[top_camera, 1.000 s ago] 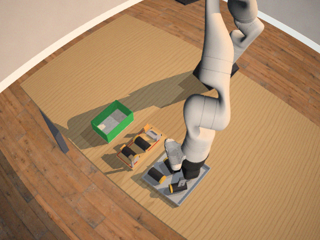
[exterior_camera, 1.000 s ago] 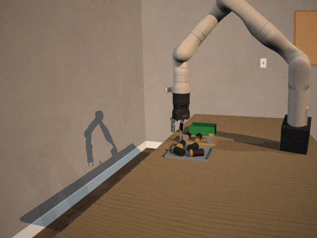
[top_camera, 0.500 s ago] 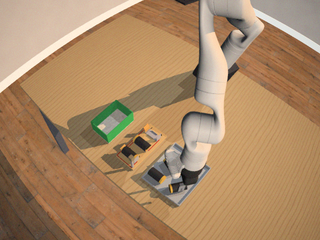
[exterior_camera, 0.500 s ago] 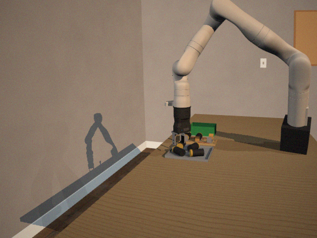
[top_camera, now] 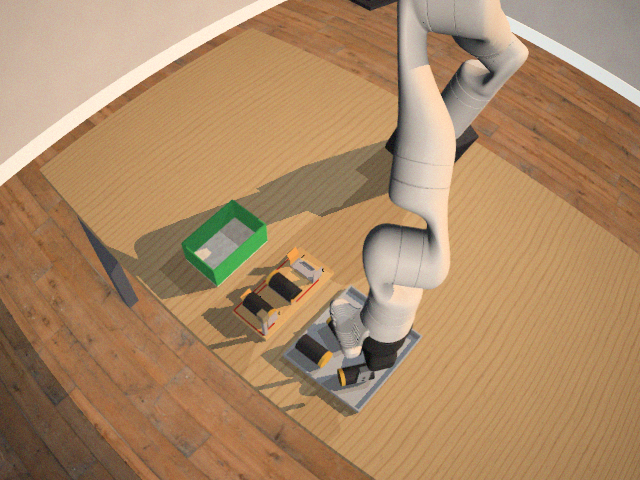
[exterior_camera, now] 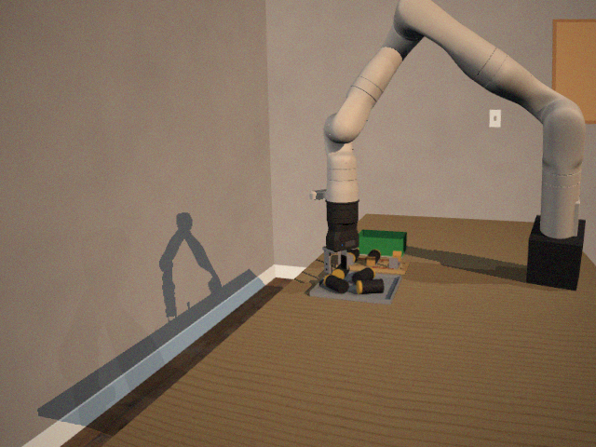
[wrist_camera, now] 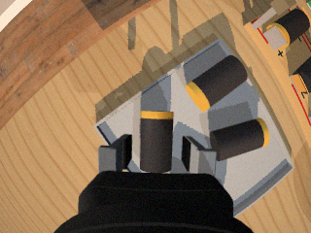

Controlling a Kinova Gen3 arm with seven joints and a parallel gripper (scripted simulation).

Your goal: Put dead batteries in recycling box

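Below the end effector (top_camera: pixel 366 373) (exterior_camera: pixel 335 269) (wrist_camera: pixel 156 147), one battery (top_camera: pixel 353 375) (wrist_camera: pixel 156 143) lies lengthwise.

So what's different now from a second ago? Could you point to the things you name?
The black gripper (top_camera: pixel 360 373) (exterior_camera: pixel 335 266) (wrist_camera: pixel 156 147) moved down, and its open jaws now stand on either side of a black battery with a yellow end (top_camera: pixel 348 376) (exterior_camera: pixel 337 284) (wrist_camera: pixel 156 141). Nothing was gripped or let go. That battery and the grey rectangular tray (top_camera: pixel 388 373) (exterior_camera: pixel 351 299) (wrist_camera: pixel 287 170) look unmoved.
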